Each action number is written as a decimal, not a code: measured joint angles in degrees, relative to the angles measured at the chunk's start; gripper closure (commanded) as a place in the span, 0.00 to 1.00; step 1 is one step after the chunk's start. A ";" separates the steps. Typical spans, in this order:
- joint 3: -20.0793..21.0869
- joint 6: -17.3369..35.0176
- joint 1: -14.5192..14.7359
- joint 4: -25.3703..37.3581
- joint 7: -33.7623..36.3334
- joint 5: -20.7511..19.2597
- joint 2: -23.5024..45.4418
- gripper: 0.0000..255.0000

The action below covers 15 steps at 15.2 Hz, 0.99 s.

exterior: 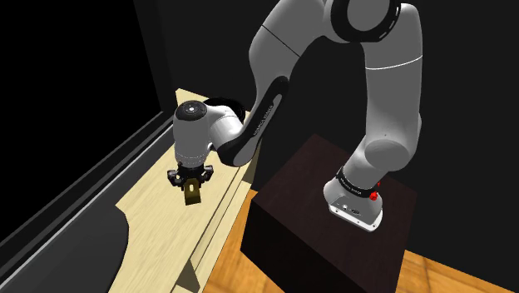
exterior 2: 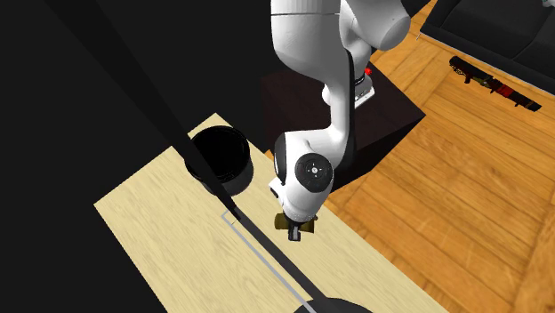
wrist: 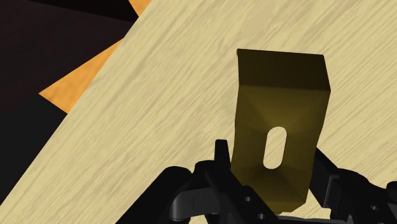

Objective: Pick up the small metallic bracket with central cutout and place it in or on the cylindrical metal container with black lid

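Clamps the olive-gold bracket [wrist: 280, 95] between the two black fingers of the gripper [wrist: 273, 162], with the oval-slotted face toward the wrist camera. Holds the bracket over the pale wooden table [exterior: 158, 233], close to the table edge nearest the dark stand [exterior: 308, 216]. Hangs pointing down from the white arm [exterior: 391, 100]. Stands well apart from the black cylindrical container [exterior 2: 238, 178], set on the table to the second exterior view's left of the gripper.

We see bracket [wrist: 286, 102] dull olive-gold; tabletop [wrist: 146, 140] pale wood w/ fine grain; floor [exterior 2: 462, 196] orange planks; container [exterior 2: 240, 173] blk; arm [exterior: 391, 75] white; stand [exterior: 299, 200] dk brown.
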 measured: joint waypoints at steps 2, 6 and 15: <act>-0.02 0.03 0.03 0.00 0.05 -0.03 -0.01 1.00; 1.43 -0.82 -1.08 -0.40 -1.05 1.47 -1.24 1.00; 7.86 -4.81 -6.10 -1.71 -6.08 8.50 -7.04 1.00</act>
